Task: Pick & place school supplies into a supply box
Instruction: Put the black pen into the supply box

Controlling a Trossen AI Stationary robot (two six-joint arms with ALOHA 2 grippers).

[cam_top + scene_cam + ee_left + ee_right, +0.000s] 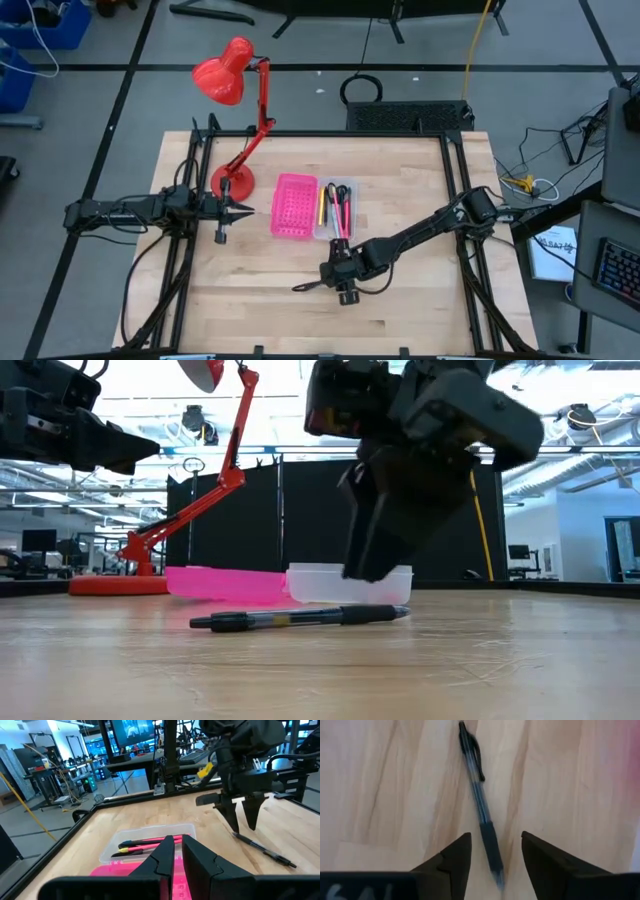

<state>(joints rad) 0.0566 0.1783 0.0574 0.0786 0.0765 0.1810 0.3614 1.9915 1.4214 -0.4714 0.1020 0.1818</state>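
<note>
- At the lower centre of the high view, the right gripper (334, 272) hangs over bare wood just below the supply box (349, 183), fingers spread and holding nothing.
- The right wrist view shows the 2 dark fingers (454, 857) apart, with a black pen (479, 800) lying flat on the table between them; its grip end runs down into the gap, though contact cannot be made out.
- In the low view the same pen (300, 617) lies lengthwise on the table in front of the box, and the right gripper (375, 565) stands just behind it, hiding the middle of the clear supply box (310, 582).
- The supply box sits at mid-table in the high view, already holding pink, yellow and black pens (338, 208); the left wrist view shows them lying along its length (145, 842).
- A bright pink perforated tray (293, 206) lies directly left of the box, side by side and seemingly touching it.
- A red desk lamp (238, 120) stands at the upper left of the table, its round base just above the left gripper and close to the pink tray's upper left corner.
- The left gripper (244, 210) waits at the left of the table, pointing toward the pink tray; its fingers (165, 855) sit close together with only a narrow slit, gripping nothing.
- In the left wrist view the right gripper (242, 815) points down at the pen (265, 851) on the wood to the right of the box.
</note>
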